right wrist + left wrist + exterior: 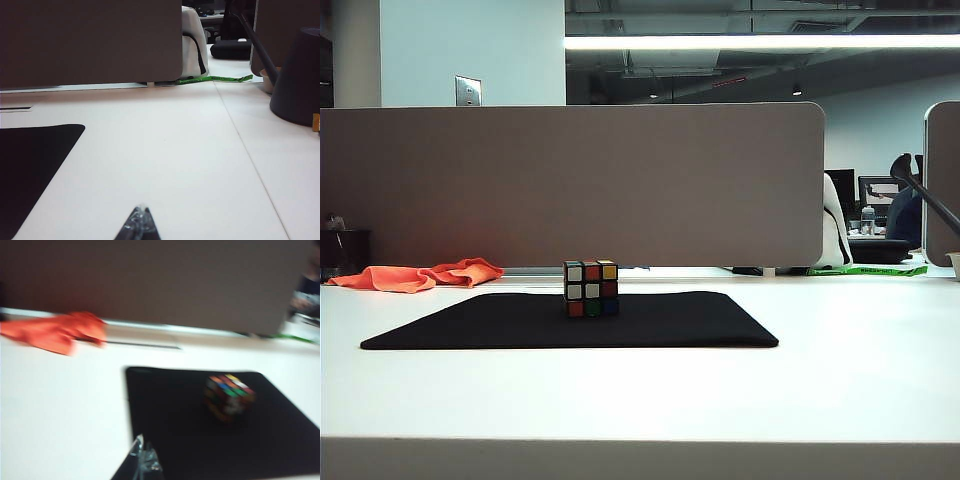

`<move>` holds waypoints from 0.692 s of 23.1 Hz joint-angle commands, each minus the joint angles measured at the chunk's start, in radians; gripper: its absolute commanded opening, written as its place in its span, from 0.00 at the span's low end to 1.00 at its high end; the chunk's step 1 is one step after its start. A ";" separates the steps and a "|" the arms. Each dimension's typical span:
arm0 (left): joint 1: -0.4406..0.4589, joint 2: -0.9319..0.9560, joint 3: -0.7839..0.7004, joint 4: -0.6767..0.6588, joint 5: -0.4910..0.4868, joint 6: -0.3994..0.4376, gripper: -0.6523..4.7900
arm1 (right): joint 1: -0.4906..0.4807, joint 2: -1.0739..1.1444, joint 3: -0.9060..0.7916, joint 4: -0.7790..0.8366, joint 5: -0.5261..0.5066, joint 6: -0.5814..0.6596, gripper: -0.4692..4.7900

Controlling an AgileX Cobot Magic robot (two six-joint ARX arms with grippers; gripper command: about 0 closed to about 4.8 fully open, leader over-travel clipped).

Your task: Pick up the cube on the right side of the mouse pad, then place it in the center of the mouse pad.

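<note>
The cube (591, 288) stands upright near the middle of the black mouse pad (470, 325), slightly toward its far edge, with nothing touching it. Neither gripper shows in the exterior view. In the blurred left wrist view the cube (229, 396) rests on the mouse pad (170, 430). My left gripper (142, 450) hangs well short of it over the pad's near edge, its fingertips together and empty. My right gripper (141, 215) is shut with nothing in it, over bare white table beside the mouse pad's corner (30, 160). The cube is out of the right wrist view.
An orange cloth (420, 275) lies at the back left of the table, in front of the grey partition (570, 185). A dark cone-shaped object (300, 75) stands at the far right, with a green strip (215, 79) near the partition's end.
</note>
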 commanded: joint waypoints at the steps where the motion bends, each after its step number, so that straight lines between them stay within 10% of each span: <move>1: 0.000 0.001 0.005 0.038 -0.130 0.077 0.11 | 0.000 -0.001 -0.002 0.017 -0.002 -0.003 0.08; 16: 0.000 0.001 0.004 0.126 -0.185 0.203 0.11 | 0.000 -0.001 -0.002 0.080 -0.006 -0.045 0.08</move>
